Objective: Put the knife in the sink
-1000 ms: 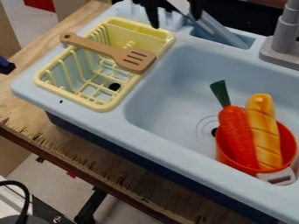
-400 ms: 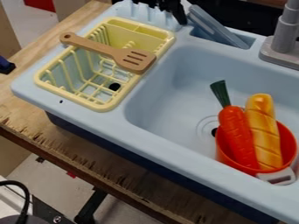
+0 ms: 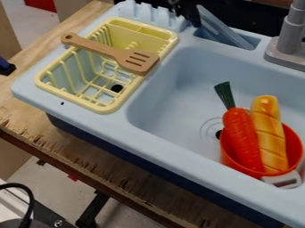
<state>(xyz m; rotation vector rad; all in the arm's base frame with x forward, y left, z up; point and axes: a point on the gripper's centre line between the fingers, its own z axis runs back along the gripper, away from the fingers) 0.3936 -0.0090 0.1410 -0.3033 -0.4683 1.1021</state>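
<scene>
A wooden spatula (image 3: pixel 140 62) lies across the yellow rack (image 3: pixel 105 108); at the top edge is the claw (image 3: pixel 191 14), spread or pressed together I cannot tell; just right of it a blue-grey flat piece (image 3: pixel 223 27) leans in a recess, and whether that is the knife I cannot tell; in the sink (image 3: pixel 179 93), a red cup (image 3: pixel 225 156) holds a carrot (image 3: pixel 242 138) and bread (image 3: pixel 269 133)
</scene>
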